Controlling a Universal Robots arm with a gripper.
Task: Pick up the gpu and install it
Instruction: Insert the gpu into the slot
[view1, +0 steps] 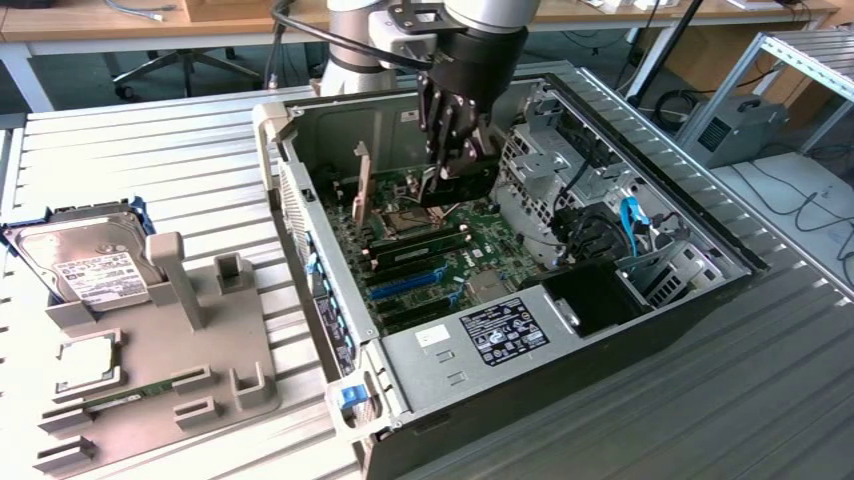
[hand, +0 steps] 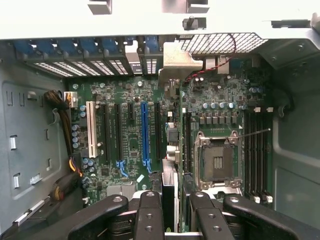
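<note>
End effector (view1: 458, 150) grasping gpu (view1: 463, 183) edge-on over motherboard (view1: 441, 250).
Best practice, judged: keep card upright, aligned with slot (hand: 144, 131), bracket toward rear.

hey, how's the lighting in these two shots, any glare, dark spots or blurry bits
Exterior view: even room light, the table pale and a bit washed out, the computer case darker inside around the card in the hand. Wrist view: the case's metal edge glares white, the motherboard is evenly lit and sharp, the close black fingers look soft and dark.
</note>
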